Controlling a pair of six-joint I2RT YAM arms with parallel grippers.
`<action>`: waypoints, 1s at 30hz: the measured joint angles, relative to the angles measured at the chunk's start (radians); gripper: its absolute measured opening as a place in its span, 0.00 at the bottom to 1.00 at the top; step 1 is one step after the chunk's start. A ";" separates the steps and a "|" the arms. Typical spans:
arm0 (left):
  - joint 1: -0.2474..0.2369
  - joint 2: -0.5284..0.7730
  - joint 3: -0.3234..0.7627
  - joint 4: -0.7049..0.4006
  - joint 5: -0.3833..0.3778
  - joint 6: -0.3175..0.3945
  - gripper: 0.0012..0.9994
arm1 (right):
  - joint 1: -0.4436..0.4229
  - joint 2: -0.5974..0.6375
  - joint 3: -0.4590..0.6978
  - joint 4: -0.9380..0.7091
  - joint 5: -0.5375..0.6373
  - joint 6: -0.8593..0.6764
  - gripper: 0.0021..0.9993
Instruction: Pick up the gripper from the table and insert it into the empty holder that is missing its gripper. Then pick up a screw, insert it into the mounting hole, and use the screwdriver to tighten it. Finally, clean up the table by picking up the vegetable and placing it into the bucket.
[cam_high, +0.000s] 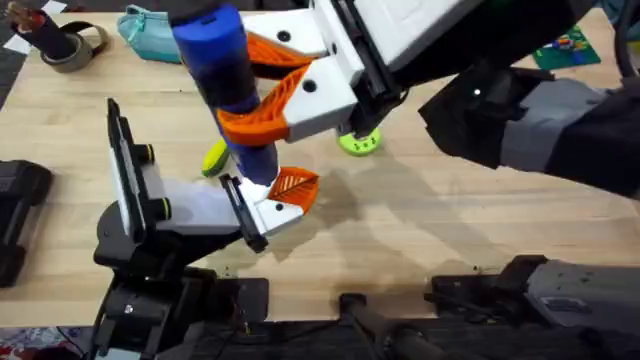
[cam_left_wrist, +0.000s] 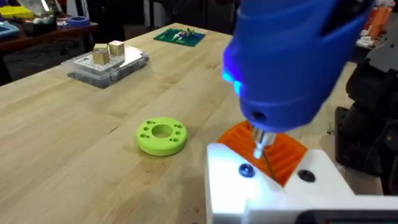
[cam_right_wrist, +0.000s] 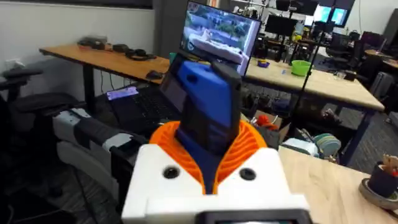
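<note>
My right gripper reaches in from the upper right and is shut on the blue screwdriver, which points down. Its thin metal tip rests on the small white gripper with the orange ribbed tip, close to a dark screw head. That gripper sits at the end of the grey holder, whose black plate stands at the left. In the right wrist view, the orange pads squeeze the blue handle. The yellow vegetable lies just behind the screwdriver, partly hidden. The bucket is out of view.
A bright green disc with holes lies right of the holder. A teal pouch and a tape roll sit at the back left. A clear box and a green board lie farther off.
</note>
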 joint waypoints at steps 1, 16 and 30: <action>0.000 0.000 0.000 0.000 0.000 0.000 0.01 | 0.000 0.002 0.000 0.000 0.000 0.000 0.04; 0.000 0.000 0.000 0.000 0.000 0.000 0.01 | -0.001 0.036 0.000 -0.001 0.004 -0.004 0.05; 0.000 0.000 0.000 0.000 0.000 0.000 0.01 | -0.001 0.036 0.000 -0.001 0.004 -0.004 0.04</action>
